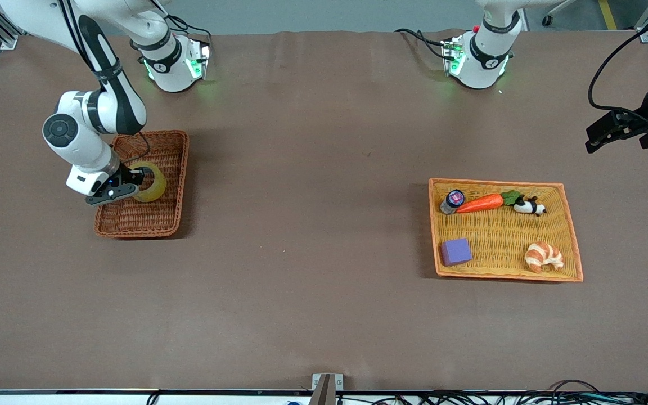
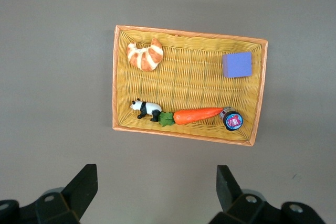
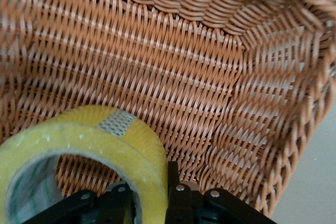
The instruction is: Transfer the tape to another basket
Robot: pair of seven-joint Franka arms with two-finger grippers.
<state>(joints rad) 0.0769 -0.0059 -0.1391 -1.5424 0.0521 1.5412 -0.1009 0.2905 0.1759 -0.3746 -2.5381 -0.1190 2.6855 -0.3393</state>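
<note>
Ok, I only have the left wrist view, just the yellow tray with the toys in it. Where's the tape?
Observer: The tape is in the right hand, which is shut on the roll's wall.
Operator: Over what?
Observer: Over the reddish-brown basket, toward the right arm's end of the table. The tape is low between its walls.
Operator: Is it touching the bottom?
Observer: The right wrist view shows the basket's weave close under the tape, but I can't tell if they touch.

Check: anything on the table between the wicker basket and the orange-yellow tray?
Nothing: bare brown table between the basket and the tray, as the front view shows.
</note>
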